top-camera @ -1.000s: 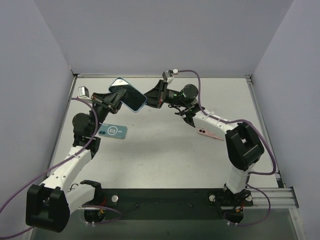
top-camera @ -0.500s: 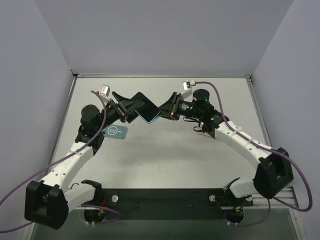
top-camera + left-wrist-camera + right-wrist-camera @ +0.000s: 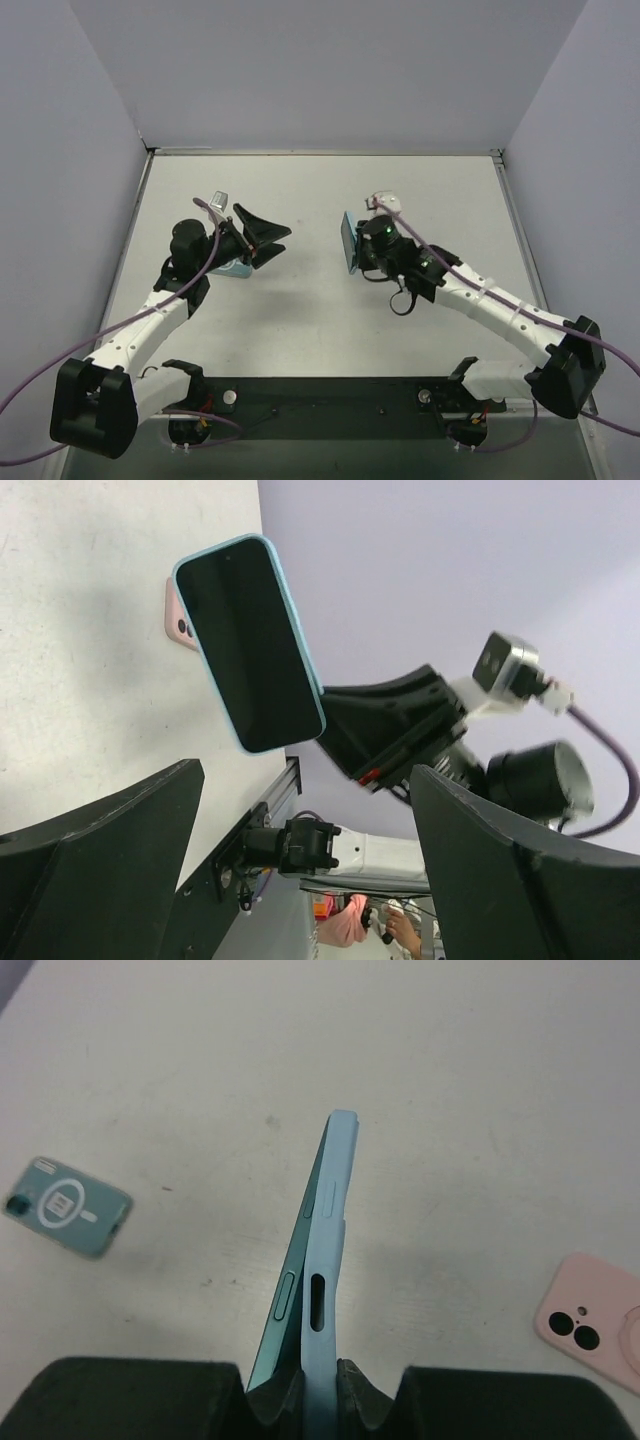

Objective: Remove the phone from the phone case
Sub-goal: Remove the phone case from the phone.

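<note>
My right gripper (image 3: pixel 353 245) (image 3: pixel 320 1388) is shut on the light blue phone case (image 3: pixel 349 242) (image 3: pixel 332 1210) and holds it off the table, edge-on to the top view. The teal phone (image 3: pixel 292 1290) still sits in the case, but its edge near the jaws splays away from the case wall. In the left wrist view the phone's black screen (image 3: pixel 250 645) faces the camera, framed by the case rim. My left gripper (image 3: pixel 264 240) (image 3: pixel 305 780) is wide open with nothing between its fingers, a hand's width to the left of the phone.
A teal case with a white ring (image 3: pixel 236 266) (image 3: pixel 66 1206) lies flat on the table under my left gripper. A pink case (image 3: pixel 590 1322) (image 3: pixel 174 615) lies flat to the right, hidden by my right arm in the top view. Walls enclose the table on three sides.
My left gripper has let go of the phone, opened wide and moved lower. My right arm has carried the cased phone right and nearer, turning it edge-on.
</note>
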Available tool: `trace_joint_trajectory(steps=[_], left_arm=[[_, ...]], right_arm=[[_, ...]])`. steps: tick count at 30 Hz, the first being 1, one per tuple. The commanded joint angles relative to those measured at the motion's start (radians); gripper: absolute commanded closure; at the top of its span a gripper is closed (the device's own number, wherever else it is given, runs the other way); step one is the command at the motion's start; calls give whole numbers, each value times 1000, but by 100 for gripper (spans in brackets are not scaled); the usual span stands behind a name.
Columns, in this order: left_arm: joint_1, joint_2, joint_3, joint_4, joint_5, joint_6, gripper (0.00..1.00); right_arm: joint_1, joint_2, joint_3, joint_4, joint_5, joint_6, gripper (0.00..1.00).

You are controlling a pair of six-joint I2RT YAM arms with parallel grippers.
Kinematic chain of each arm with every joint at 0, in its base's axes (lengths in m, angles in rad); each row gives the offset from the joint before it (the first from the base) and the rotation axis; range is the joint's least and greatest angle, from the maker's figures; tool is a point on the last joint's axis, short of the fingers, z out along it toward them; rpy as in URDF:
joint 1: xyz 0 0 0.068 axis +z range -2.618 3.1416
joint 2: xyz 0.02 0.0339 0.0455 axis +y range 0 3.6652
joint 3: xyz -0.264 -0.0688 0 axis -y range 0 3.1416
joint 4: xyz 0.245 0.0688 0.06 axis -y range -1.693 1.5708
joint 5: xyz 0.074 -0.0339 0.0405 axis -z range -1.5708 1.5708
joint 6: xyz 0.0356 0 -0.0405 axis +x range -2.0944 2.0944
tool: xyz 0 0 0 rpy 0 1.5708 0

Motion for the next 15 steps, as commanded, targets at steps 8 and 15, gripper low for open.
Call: trace_joint_trajectory(steps=[8, 15], left_arm=[[8, -91, -19, -83, -37, 59, 4], [8, -101, -36, -100, -40, 67, 4]], right_arm=[[355, 141, -280, 382, 641, -249, 100], [365, 215, -313, 333, 565, -36, 100]])
